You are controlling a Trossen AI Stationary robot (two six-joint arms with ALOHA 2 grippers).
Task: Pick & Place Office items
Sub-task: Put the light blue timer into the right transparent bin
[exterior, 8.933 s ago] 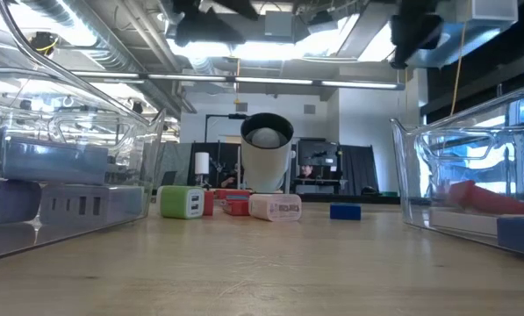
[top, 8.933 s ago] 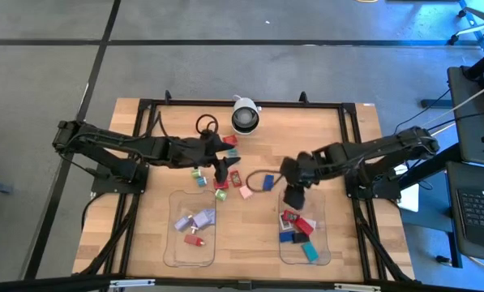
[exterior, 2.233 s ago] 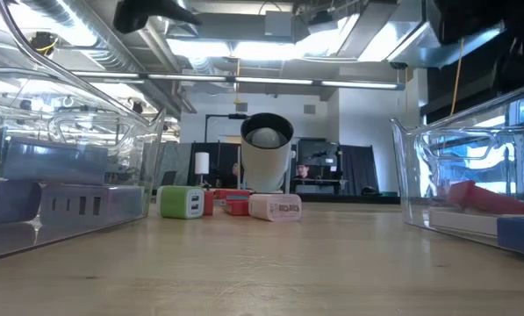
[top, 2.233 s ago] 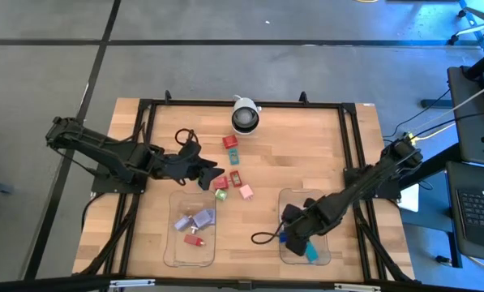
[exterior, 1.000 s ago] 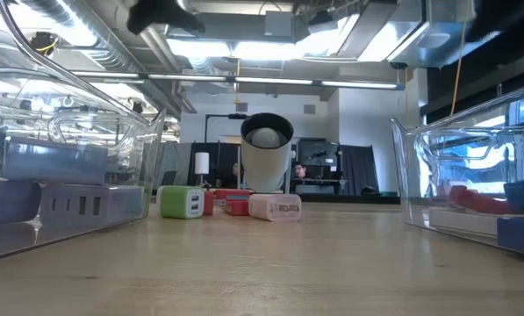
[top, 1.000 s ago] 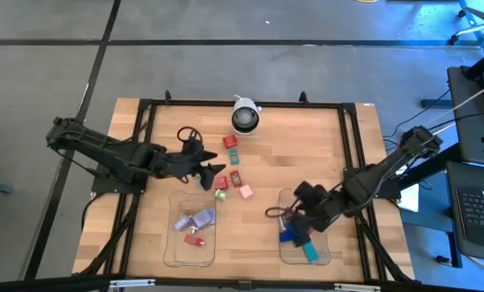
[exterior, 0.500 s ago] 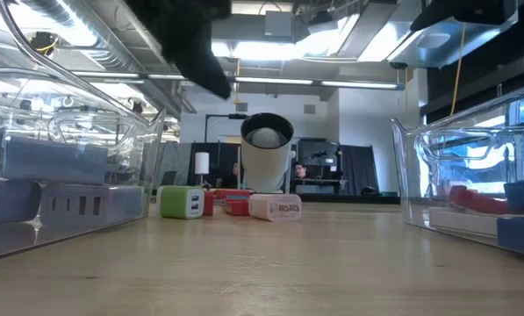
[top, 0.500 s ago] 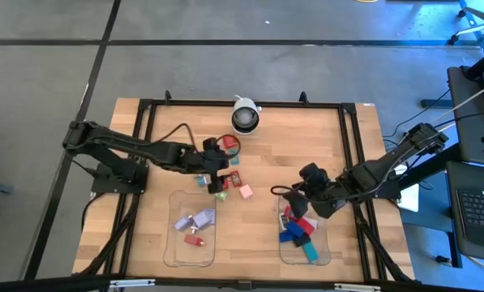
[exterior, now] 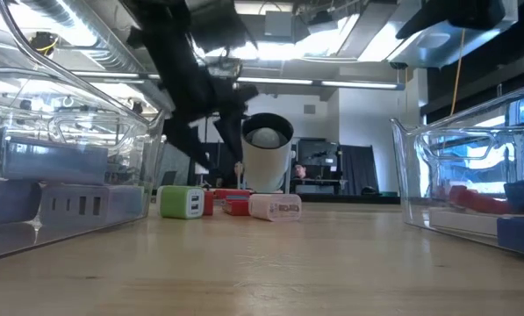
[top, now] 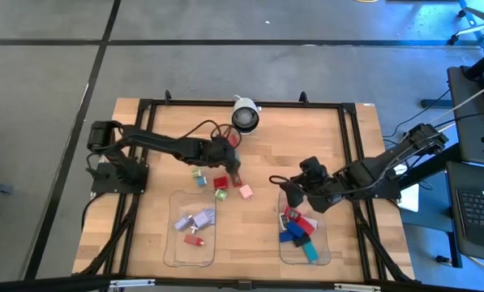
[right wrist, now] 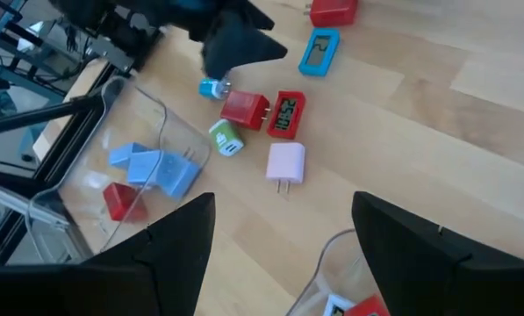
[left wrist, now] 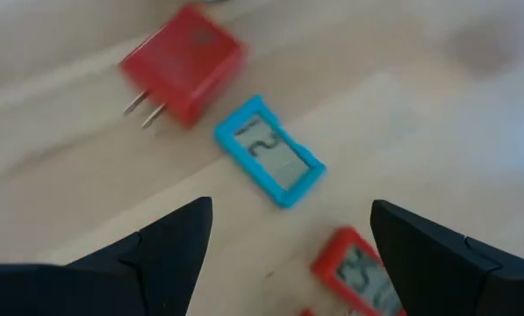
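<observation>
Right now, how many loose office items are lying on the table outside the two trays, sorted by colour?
Red items: 3
Blue item: 1
Teal item: 1
Green items: 2
Pink item: 1
Total: 8 that show

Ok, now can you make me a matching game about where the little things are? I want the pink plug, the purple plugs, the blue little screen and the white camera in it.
Things:
1. pink plug
2. lilac plugs
3. blue little screen
4. white camera

Places:
A. inside the left tray
B. standing at the far edge of the table
C. right under the open left hand
D. on the bare wood, the loose thing nearest the right tray

Pairs: 1-D, 2-A, 3-C, 4-B
</observation>
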